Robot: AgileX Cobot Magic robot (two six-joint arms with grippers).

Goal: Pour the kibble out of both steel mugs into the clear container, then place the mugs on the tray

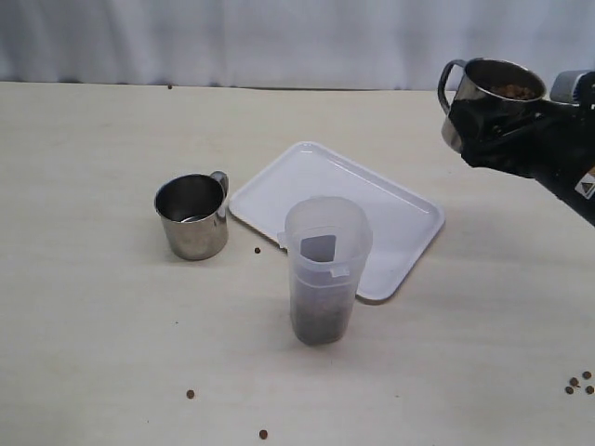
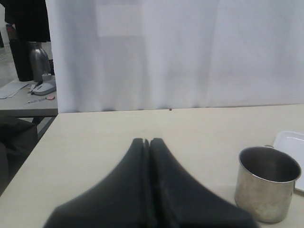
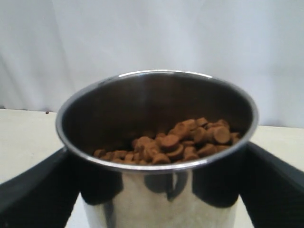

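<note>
Steel mugs [image 1: 192, 219], two; clear container [image 1: 325, 269], one.

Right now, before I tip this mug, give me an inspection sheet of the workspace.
Surface: pale table, no liquid seen.
Job's things: clear container upright in front of the tray, kibble in its bottom; tray holds no mug; table mug upright left of the tray, looks empty; raised mug has kibble inside.
Clutter: stray pellets on the table, right and front.
Tools: left tool shut, holding nothing; right tool clamped around the raised mug.
Cables: nothing seen.
Surroundings: white curtain behind; side desk with a steel bottle.
</note>
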